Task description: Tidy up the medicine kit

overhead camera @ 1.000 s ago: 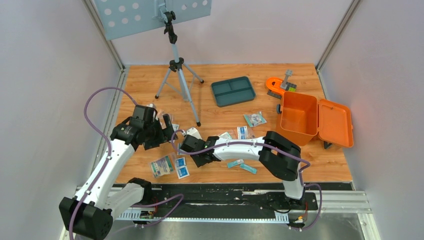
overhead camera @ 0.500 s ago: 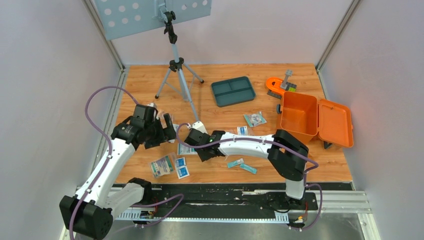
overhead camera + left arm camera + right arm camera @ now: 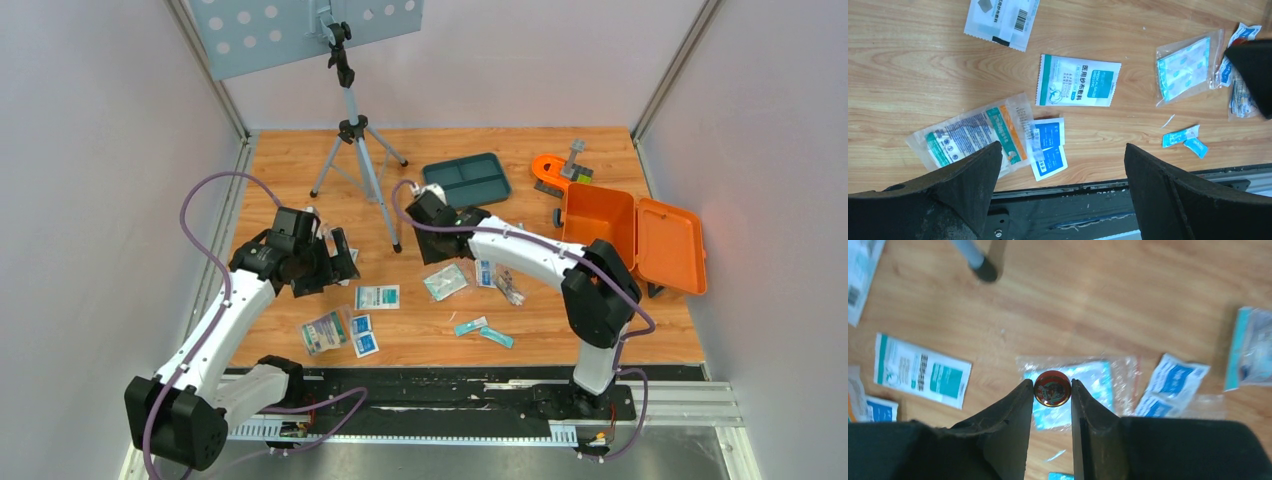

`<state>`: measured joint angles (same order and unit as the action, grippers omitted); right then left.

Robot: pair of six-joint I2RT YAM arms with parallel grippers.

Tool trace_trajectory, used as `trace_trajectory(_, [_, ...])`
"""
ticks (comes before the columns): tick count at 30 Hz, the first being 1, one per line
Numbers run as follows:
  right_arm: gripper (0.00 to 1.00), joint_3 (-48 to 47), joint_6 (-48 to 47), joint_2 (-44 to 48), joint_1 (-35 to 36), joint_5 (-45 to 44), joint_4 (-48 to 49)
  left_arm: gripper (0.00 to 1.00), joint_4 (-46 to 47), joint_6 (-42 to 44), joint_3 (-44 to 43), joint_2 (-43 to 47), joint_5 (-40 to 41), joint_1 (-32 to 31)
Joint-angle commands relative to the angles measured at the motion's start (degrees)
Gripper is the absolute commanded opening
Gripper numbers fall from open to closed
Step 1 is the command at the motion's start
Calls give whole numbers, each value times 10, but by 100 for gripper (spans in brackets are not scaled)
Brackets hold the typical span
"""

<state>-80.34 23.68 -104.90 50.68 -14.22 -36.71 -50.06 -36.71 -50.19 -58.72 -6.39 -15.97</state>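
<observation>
My right gripper is shut on a small round red tin and holds it high above a clear bag of blue packets. In the top view the right gripper hangs between the tripod foot and the teal divided tray. The open orange kit box stands at the right. My left gripper is open and empty above two blue sachets, a striped clear packet and a white-teal gauze packet. In the top view the left gripper is at the left.
A tripod stands at the back left, one foot close to my right gripper. An orange tool lies behind the box. More sachets and two small teal strips lie near the middle and front.
My right arm has lifted the tin off the table and swung it back and to the right, uncovering the packets it was over. My left arm has barely moved.
</observation>
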Motion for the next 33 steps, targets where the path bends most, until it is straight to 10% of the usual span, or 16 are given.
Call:
trace_trajectory(1, [31,-72,-43,-4,-56,21,15,100,15,12,-4,3,-1,2])
trace_trajectory(33, [35,-531,-119,-374,-227,11,30,100,3,41,-38,-10,4,2])
